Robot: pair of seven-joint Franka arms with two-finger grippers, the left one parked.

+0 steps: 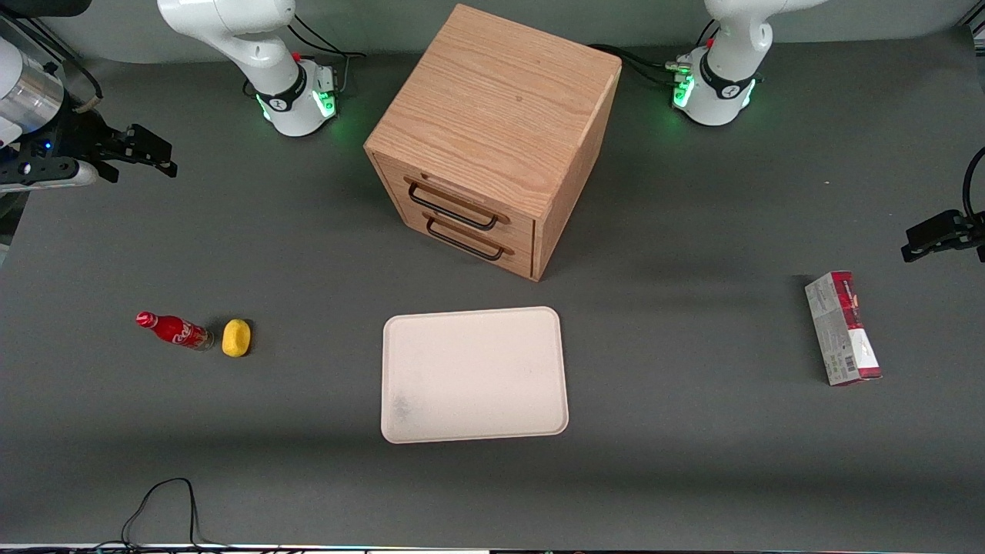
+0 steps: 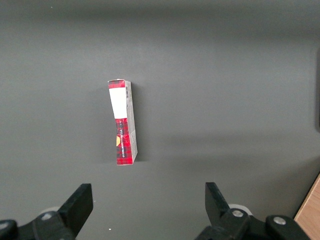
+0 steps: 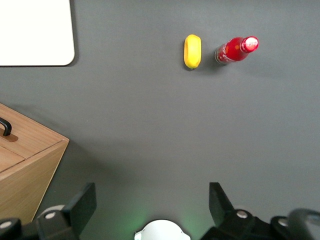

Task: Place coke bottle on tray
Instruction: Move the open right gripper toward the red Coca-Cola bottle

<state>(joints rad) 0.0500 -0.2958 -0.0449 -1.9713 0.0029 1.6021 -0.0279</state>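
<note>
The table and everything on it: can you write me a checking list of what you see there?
Surface: dark grey table.
Job's things: coke bottle standing on the table, not on the tray; tray bare.
Clutter: yellow lump beside the bottle; wooden drawer cabinet, drawers shut; red-and-grey carton toward the parked arm's end.
End effector: gripper raised above the table's working-arm end, open, holding nothing.
Cables: black cable at the table's near edge.
Surroundings: nothing seen.

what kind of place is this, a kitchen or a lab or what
Most likely a robotics lab bench. Two arm bases stand on a dark grey table, the gripper hangs open over the working arm's end, and the coke bottle and tray lie staged.
</note>
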